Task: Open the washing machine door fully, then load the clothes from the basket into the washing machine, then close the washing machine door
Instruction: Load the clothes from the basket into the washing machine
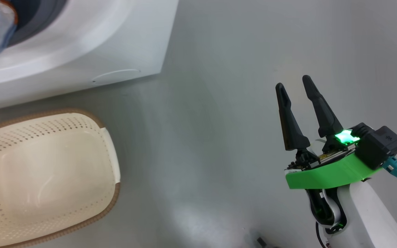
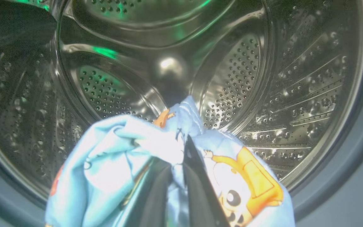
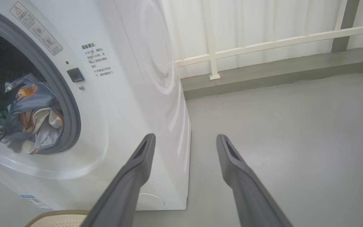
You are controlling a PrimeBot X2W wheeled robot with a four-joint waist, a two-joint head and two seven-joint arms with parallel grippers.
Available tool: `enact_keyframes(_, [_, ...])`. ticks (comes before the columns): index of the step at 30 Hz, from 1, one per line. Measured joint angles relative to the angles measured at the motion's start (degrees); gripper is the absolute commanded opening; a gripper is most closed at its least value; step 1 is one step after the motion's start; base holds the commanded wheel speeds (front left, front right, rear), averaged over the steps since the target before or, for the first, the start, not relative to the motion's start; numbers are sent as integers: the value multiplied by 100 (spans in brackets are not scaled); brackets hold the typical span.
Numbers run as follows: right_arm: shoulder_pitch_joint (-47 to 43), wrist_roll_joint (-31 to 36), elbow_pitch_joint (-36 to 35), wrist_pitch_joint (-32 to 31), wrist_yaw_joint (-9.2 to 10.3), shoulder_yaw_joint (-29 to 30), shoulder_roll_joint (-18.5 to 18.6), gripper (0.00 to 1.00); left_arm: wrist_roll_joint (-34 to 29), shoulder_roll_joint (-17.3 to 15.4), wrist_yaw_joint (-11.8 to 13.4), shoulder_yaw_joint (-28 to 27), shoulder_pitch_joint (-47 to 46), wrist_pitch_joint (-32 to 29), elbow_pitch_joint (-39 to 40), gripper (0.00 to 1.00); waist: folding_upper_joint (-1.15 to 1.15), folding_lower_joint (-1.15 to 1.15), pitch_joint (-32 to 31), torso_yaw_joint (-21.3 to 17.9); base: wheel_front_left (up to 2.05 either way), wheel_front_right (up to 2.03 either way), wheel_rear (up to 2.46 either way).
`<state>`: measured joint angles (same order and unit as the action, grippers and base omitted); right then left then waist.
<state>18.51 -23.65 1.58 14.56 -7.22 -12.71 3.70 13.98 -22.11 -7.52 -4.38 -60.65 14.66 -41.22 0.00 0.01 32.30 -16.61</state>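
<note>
The clothes [image 2: 112, 164], light blue with orange cartoon figures, bunch at the lower centre of the left wrist view, pinched between the dark fingers of the left tool [image 2: 175, 167], which is clamped tight on the fabric. Behind them the steel perforated drum [image 2: 295, 94] curves across the rest of that view, with green light glinting off its upper part. At the left edge of the right wrist view, the same bundle hangs in the mouth of the washing machine [image 3: 131, 94], inside the grey rubber seal [image 3: 69, 104], with a bit of green arm mount just left of it. The machine's white front carries a warning sticker [image 3: 36, 28] at the upper left, a blue label [image 3: 33, 200] low down and a round flap [image 3: 150, 201] near its bottom corner. In the head view the basket [image 1: 114, 196] sits at the lower left on the grey floor [image 1: 219, 137], just below the machine's front, its cream inside bare. The right tool [image 1: 293, 82] is at the right of the head view, well apart from basket and machine, its two long fingers spread wide with nothing between them, above a green mount [image 1: 322, 174] with a lit green lamp. A white railing [image 3: 263, 44] crosses the upper right of the right wrist view.
</note>
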Motion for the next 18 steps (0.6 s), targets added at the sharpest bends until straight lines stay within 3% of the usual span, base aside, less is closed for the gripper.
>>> enact_keyframes(9, [118,-1,-7,0,0,-91,-30,100,-214,-94,0,85,-904,3,-1006,0,0,0,304,-265,0,0,0])
enact_keyframes(18, [197,-8,-21,0,0,-235,-58,100,-442,-446,27,229,-1624,3,-1680,0,0,-1,500,-539,0,0,0])
